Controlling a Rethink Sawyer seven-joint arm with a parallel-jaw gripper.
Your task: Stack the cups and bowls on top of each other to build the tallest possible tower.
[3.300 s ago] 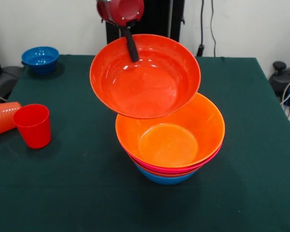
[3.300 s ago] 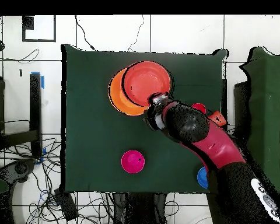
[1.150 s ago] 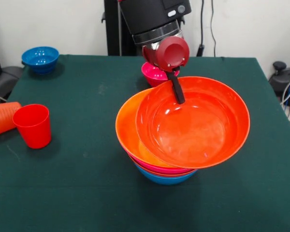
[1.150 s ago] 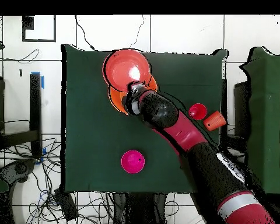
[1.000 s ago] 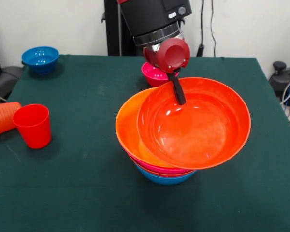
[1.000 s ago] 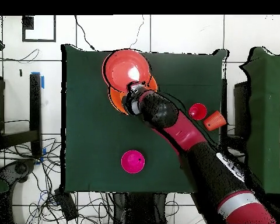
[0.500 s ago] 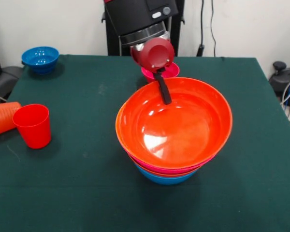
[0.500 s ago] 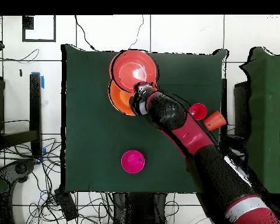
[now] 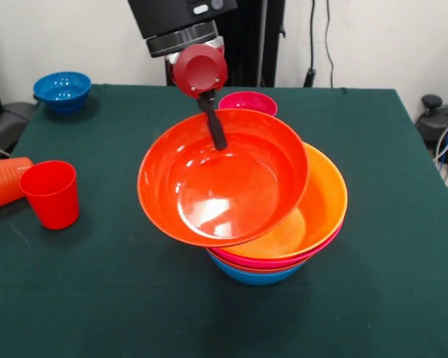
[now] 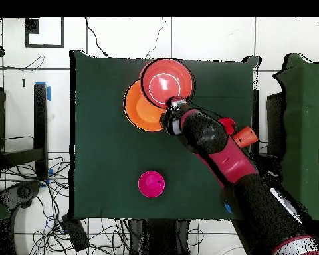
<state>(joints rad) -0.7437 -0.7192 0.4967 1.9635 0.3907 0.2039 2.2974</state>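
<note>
**Red-orange bowl held over the tower**

Bowl in mid-air: the tool (image 9: 217, 133) of the red and black arm (image 10: 218, 149) is clamped on the far rim of a wide red-orange bowl (image 9: 222, 186), one dark finger (image 9: 213, 125) lying down the inside wall. The bowl is tilted, its open side turned toward the lower left of the front view, and it sits left of centre over the tower (image 9: 272, 250), covering that pile's left part; whether its underside touches the pile cannot be told.

The tower stands at the centre of the green tabletop (image 9: 119, 298). Its top visible layer is the large yellow-orange bowl (image 9: 321, 205), with a pink rim (image 9: 313, 250) just under it and the medium blue bowl (image 9: 257, 277) as the base.

Behind the held bowl, in the upper middle of the front view, the small magenta bowl (image 9: 248, 102) rests on the cloth. The small blue bowl (image 9: 62, 91) is in the upper left corner. At the left edge the smooth red cup (image 9: 51, 194) stands upright, and the ribbed orange cup (image 9: 4, 182) lies on its side just beside it.

Seen from overhead, the held bowl (image 10: 166, 82) overlaps the upper right of the yellow-orange bowl (image 10: 139, 109), while the magenta bowl (image 10: 151, 183) lies well below them, in the lower middle of the frame.
</note>
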